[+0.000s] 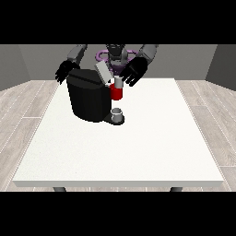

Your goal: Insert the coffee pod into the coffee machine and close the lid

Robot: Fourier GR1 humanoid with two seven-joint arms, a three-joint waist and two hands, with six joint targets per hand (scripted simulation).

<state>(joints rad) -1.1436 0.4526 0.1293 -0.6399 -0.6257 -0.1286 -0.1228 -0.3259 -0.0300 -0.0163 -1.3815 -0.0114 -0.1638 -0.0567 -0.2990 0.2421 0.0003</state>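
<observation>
Coffee pod [118,83]: you see a small pale cylinder held just above the red brew head [117,92], at the coffee machine's [90,99] 3 o'clock side. It is not in the slot yet, so the insert step is still under way.

Lid [103,73]: tilted up and open, at 11 o'clock from the pod; closing is not yet done.

The hand at the view's right [134,72] hovers just at 2 o'clock of the pod, fingers spread and straight, holding the pod at the fingertips; likely placed there to put it into the brew head.

The hand at the view's left [64,72] sits behind the machine's 10 o'clock corner, fingers relaxed and empty.

A cup [118,113] stands under the spout, at 6 o'clock from the pod. The desk [115,156] carries the machine near its far edge.
</observation>
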